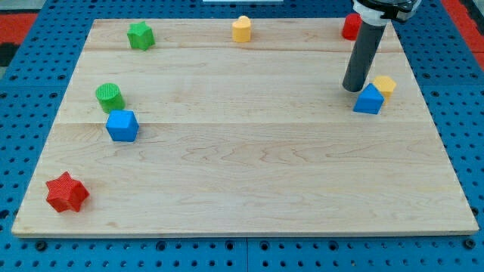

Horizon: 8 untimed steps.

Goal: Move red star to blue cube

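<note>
Red star (66, 192) sits nearest, at the view's bottom-left corner of the wooden tabletop (249, 166), close to the left and bottom edges, flat on the wood, nothing touching it.

Up from it, blue cube (122, 125) on the left side, well apart from the star. Green cylinder (110, 97) just above and slightly left of the cube, very near it; contact cannot be told.

Over on the view's right, at about the same depth: a second blue block (368, 100), wedge-like or house-like in shape, exact shape unclear. Small yellow block (384, 85) just behind it on the right, seemingly touching; shape not clear.

My tip (353, 89) is down at the tabletop just left of that right-hand blue block, very close to it, maybe touching, cannot confirm. The rod rises nearly upright, leaning slightly to the view's right toward the top, into a black and white mount cut off by the top edge. No hand on this arm, just the plain rod, so nothing opens or closes and nothing is held.

Tip is far from the red star and far from the blue cube, roughly two thirds of the tabletop width away.

Far row along the top edge: green star (140, 35) at left, yellow block (241, 29) near centre, rounded top, shape uncertain. Red block (349, 26) at right, partly hidden behind the rod, shape cannot be told.

Blue pegboard (23, 91) surrounds the tabletop.
</note>
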{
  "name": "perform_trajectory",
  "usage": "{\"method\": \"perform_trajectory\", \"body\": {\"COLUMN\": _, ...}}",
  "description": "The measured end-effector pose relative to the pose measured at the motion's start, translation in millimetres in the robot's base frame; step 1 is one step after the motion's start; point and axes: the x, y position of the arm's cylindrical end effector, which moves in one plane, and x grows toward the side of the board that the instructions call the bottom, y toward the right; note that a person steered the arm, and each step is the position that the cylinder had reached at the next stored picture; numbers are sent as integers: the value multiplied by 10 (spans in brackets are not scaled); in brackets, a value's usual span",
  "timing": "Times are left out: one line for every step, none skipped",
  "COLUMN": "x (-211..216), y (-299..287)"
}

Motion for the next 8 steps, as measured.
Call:
{"method": "perform_trajectory", "body": {"x": 0, "y": 0}}
{"method": "perform_trajectory", "body": {"x": -17, "y": 0}}
{"method": "perform_trajectory", "body": {"x": -18, "y": -36}}
{"method": "perform_trajectory", "body": {"x": -10, "y": -371}}
{"method": "perform_trajectory", "body": {"x": 80, "y": -795}}
{"method": "perform_trajectory", "body": {"x": 327, "y": -1023}}
{"method": "perform_trajectory", "body": {"x": 783, "y": -1230}}
{"method": "perform_trajectory", "body": {"x": 1331, "y": -1566}}
